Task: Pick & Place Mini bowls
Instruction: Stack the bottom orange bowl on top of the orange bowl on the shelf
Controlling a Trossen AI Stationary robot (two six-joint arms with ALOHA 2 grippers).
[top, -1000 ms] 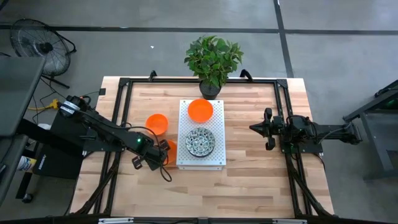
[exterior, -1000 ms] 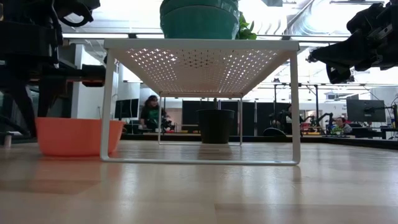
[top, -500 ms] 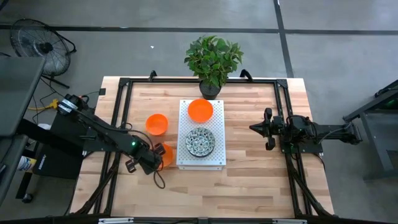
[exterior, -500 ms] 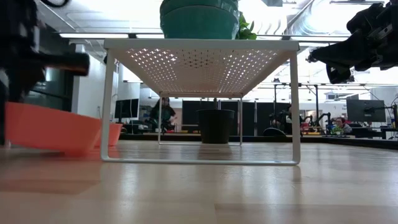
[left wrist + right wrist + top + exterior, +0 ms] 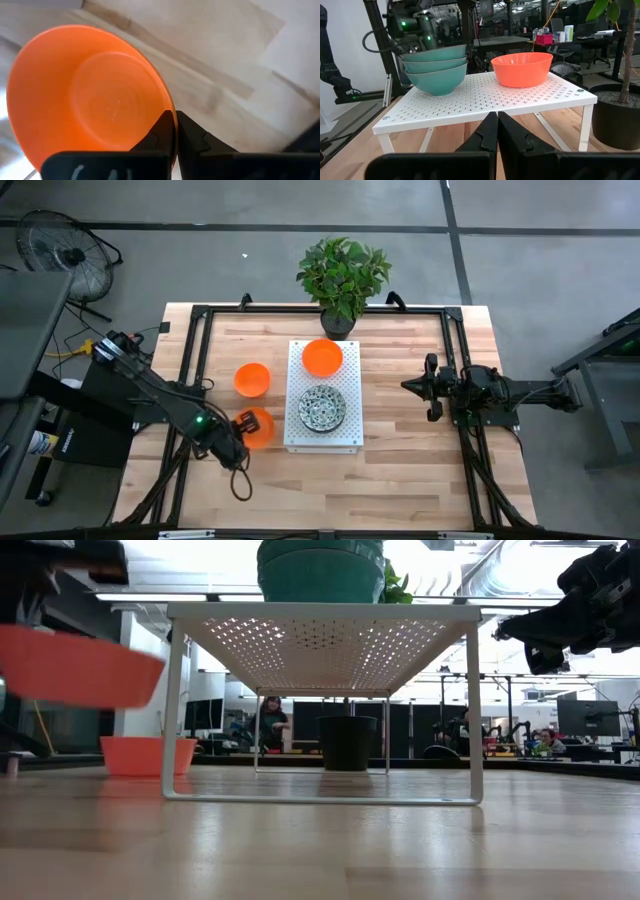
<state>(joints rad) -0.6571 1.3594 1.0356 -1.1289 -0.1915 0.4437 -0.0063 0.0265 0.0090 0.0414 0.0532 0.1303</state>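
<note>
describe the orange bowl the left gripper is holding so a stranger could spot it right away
Start at the white perforated shelf in the table's middle. Just off its left edge, the left gripper pinches the rim of an orange bowl. Unlike the orange bowl on the table and the one on the shelf, it hangs in the air.

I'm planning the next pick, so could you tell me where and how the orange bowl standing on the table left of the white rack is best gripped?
Grip the orange bowl by its thin rim, one finger inside and one outside, coming from above. It stands upright with its mouth open upward, and its sloped wall offers no flat side. Take the rim on the side facing away from the white rack, which likely gives more room; the left gripper holds its own bowl that way.
</note>
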